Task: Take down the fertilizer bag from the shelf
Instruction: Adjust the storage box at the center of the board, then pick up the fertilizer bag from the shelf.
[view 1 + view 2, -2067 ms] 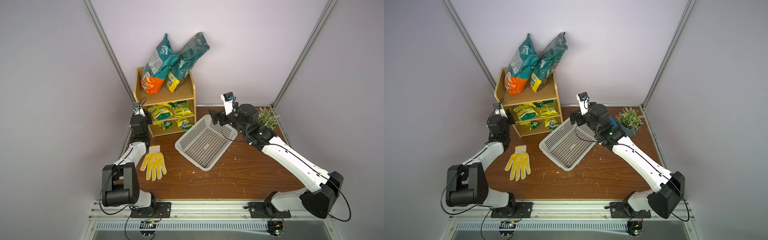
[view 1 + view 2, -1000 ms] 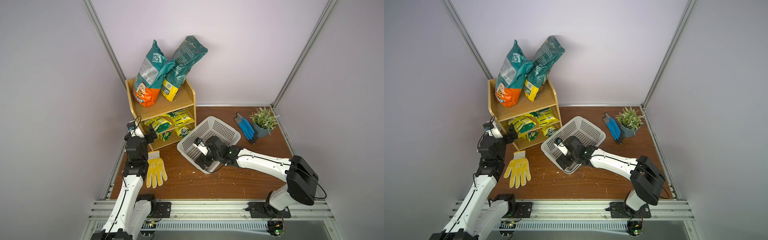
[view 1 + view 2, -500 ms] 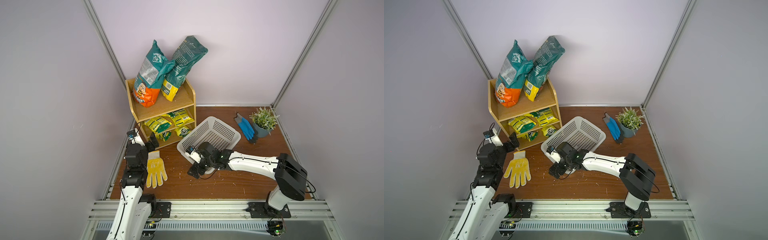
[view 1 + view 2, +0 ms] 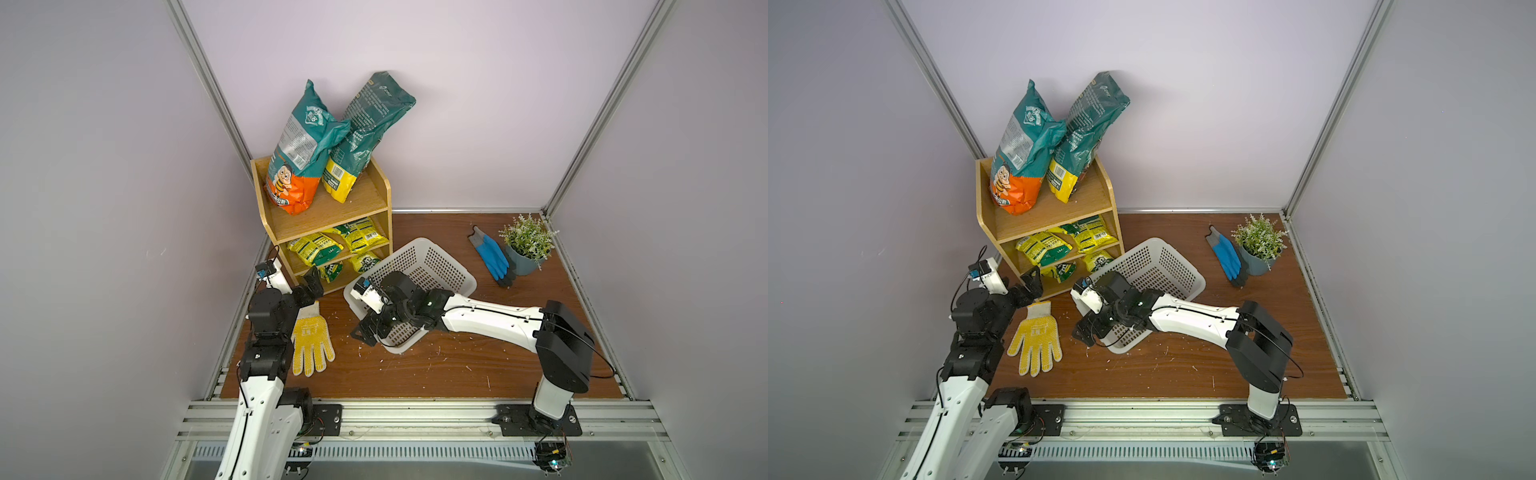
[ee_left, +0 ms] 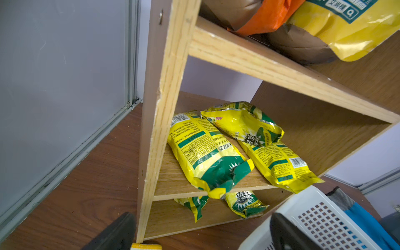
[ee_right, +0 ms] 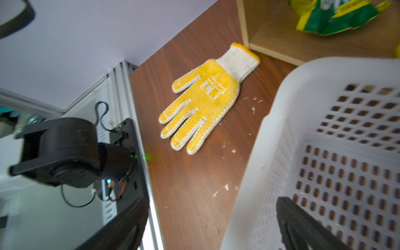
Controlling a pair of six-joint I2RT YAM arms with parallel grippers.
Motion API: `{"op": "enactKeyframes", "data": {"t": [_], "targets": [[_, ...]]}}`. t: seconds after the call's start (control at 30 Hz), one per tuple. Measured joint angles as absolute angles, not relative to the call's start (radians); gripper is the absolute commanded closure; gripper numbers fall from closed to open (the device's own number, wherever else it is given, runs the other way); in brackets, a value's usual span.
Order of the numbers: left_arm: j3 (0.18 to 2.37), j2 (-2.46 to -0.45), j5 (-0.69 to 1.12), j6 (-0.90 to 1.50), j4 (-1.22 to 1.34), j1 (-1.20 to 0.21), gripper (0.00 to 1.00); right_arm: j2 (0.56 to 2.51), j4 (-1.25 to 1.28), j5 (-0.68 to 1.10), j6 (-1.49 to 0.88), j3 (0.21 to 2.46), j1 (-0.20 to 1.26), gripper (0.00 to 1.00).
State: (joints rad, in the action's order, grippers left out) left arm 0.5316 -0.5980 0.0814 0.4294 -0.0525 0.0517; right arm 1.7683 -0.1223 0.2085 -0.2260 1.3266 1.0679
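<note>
The light-wood shelf (image 4: 332, 214) (image 4: 1054, 216) stands at the back left. On its top tier two tall teal bags lean together, one with an orange bottom (image 4: 297, 166) and one with a yellow bottom (image 4: 357, 141); I cannot tell which is the fertilizer bag. My left gripper (image 4: 311, 282) (image 5: 201, 238) hangs open and empty by the shelf's bottom front corner, well below those bags. My right gripper (image 4: 368, 328) (image 6: 212, 229) is open, held over the near left rim of the white basket (image 6: 270, 134).
The white basket (image 4: 436, 266) lies tilted right of the shelf. Yellow-green packets (image 4: 332, 245) (image 5: 205, 151) fill the two lower tiers. A yellow glove (image 4: 311, 340) lies by the left arm. A blue glove (image 4: 492, 257) and potted plant (image 4: 525, 245) sit back right. Walls close three sides.
My right gripper has come down and toward me across the basket to its near left side. The left gripper has drawn back and down from the shelf front. Both bags have shifted a little toward me with the shelf.
</note>
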Motion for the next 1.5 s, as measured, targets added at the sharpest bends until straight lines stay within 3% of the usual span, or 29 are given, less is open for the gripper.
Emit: {"op": "enactKeyframes", "data": {"t": [0.13, 0.27, 0.47, 0.67, 0.73, 0.9, 1.13, 1.4, 1.47, 1.5], "targets": [[0.550, -0.596, 0.146, 0.440, -0.048, 0.045, 0.00, 1.719, -0.124, 0.056, -0.173, 1.411, 1.046, 0.01], [0.551, -0.608, 0.209, 0.463, -0.014, 0.038, 0.00, 1.725, -0.131, 0.025, -0.133, 1.632, 0.972, 0.01], [0.567, -0.644, 0.235, 0.455, -0.004, 0.022, 0.00, 1.885, -0.206, -0.015, -0.082, 2.175, 0.852, 0.01], [0.601, -0.708, 0.194, 0.395, -0.027, -0.047, 0.00, 2.237, -0.289, -0.026, -0.099, 2.832, 0.769, 0.01], [0.601, -0.722, 0.159, 0.374, -0.027, -0.094, 0.00, 2.279, -0.274, -0.025, -0.137, 2.851, 0.742, 0.01], [0.601, -0.779, 0.049, 0.325, -0.017, -0.246, 0.00, 2.271, -0.101, -0.016, -0.233, 2.593, 0.688, 0.01], [0.581, -0.863, -0.021, 0.325, 0.060, -0.350, 0.00, 2.448, 0.054, 0.051, -0.327, 2.766, 0.676, 0.02], [0.565, -0.878, -0.051, 0.328, 0.097, -0.366, 0.00, 2.457, 0.216, 0.076, -0.407, 2.710, 0.680, 0.05], [0.553, -0.868, -0.057, 0.328, 0.101, -0.366, 0.00, 2.457, 0.245, 0.076, -0.419, 2.707, 0.682, 0.11], [0.547, -0.865, -0.059, 0.328, 0.101, -0.366, 0.00, 2.458, 0.260, 0.076, -0.427, 2.707, 0.683, 0.20]]}}
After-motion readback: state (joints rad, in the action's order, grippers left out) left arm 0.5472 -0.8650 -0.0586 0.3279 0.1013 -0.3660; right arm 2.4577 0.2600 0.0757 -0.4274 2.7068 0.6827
